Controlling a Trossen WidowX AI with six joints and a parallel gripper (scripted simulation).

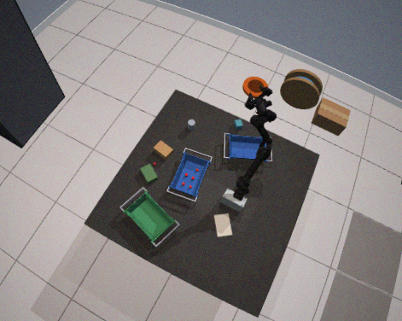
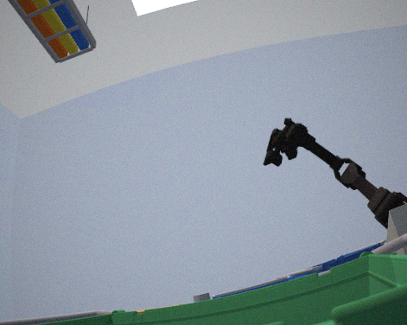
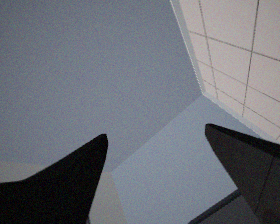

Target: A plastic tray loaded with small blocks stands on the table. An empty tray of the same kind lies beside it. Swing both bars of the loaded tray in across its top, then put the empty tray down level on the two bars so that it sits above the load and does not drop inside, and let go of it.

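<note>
While the arm (image 1: 260,141) is raised high and stretched away from its base, the jaws stand wide apart with nothing between them, pointing up and outward so that the wrist view shows only wall and tiled floor past the two dark fingertips. Everything the task needs lies well below and behind the jaws on the bench (image 1: 260,265). The loaded blue tray (image 1: 189,174), with small red blocks (image 1: 189,177) on its floor, sits back toward the arm's base and off to one side, its two wire bars (image 1: 198,152) swung out over the short ends, which leaves the top open. A second blue tray (image 1: 243,146), seemingly the empty one of the same kind, lies almost under the arm's forearm. A green tray (image 1: 150,217) lies farther off and is no part of the job. By the look of it, no step has begun: the bars must fold inward first, since they are what would carry the empty tray above the load.
</note>
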